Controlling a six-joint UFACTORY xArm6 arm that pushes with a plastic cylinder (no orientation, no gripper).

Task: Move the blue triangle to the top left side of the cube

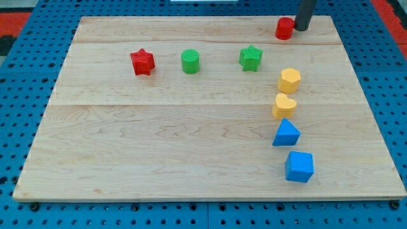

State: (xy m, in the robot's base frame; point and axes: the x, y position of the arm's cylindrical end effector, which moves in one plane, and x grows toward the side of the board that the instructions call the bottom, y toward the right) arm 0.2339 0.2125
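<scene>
The blue triangle (286, 134) lies on the wooden board at the view's lower right. The blue cube (299, 166) sits just below and slightly right of it, close by. My tip (300, 28) is at the view's top right, touching the right side of a red cylinder (284, 28), far above the blue blocks.
A yellow heart (284, 106) sits just above the blue triangle, with a yellow hexagon (289, 80) above that. A green star (251, 58), a green cylinder (190, 62) and a red star (142, 62) form a row across the upper board (159, 146).
</scene>
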